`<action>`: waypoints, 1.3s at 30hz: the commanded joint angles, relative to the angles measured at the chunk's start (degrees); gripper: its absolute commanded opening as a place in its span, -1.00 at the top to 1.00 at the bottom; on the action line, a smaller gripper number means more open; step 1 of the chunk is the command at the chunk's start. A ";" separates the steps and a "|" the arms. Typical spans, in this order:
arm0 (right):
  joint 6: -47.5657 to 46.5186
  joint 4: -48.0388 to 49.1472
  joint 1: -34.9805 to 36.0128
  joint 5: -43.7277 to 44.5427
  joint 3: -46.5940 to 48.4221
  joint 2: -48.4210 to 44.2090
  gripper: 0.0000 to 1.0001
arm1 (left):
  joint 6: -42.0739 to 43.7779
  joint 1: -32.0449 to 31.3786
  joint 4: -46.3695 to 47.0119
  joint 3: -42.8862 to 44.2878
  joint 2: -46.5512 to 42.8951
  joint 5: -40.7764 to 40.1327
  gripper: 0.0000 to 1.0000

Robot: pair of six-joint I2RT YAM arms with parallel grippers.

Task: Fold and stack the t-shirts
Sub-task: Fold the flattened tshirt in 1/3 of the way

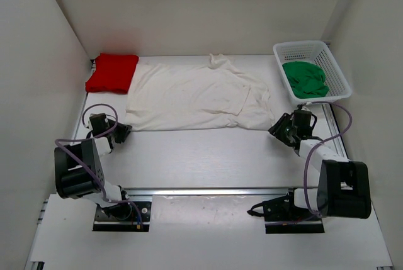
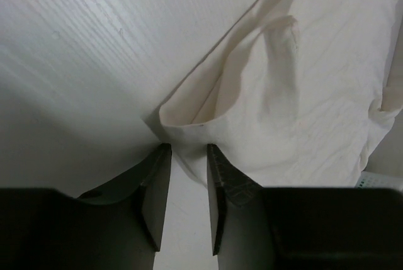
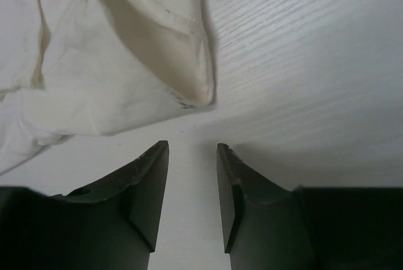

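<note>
Hard to make out from my station:
- The bunched green cloth t-shirt (image 1: 305, 79) lies inside the white plastic mesh basket (image 1: 340, 80) at the far right. I see only its top folds.
- The folded bright red cloth t-shirt (image 1: 112, 72) sits at the far left corner of the white table (image 1: 208, 157). I cannot count its layers.

What each view adds:
- Only the overhead camera gives me the whole white cloth t-shirt (image 1: 198, 97). It is spread out and rumpled across the far middle, with its left edge just beside the red one.
- The left wrist camera shows only the white shirt's near left corner, right at the tips of the left gripper (image 2: 189, 147). The jaws are parted with bare table between them. I cannot tell whether the tips touch the cloth.
- The right wrist camera shows the shirt's near right corner lying a little clear of the right gripper (image 3: 192, 145). Its jaws are also parted and hold nothing.

Count: three t-shirts, one basket, two grippers.
</note>
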 commanded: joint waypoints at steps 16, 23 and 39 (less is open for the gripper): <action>1.27 9.34 -2.20 0.55 6.99 13.52 1.00 | 1.98 -3.82 -2.30 6.87 5.95 -5.60 1.00; 3.73 3.90 -1.67 3.73 -0.37 3.68 1.00 | 3.92 -4.70 -5.46 3.46 -2.21 -8.25 1.00; 5.58 -23.10 -2.73 8.91 -10.86 -39.31 0.66 | 17.01 3.83 -28.58 -9.73 -33.07 -0.51 0.31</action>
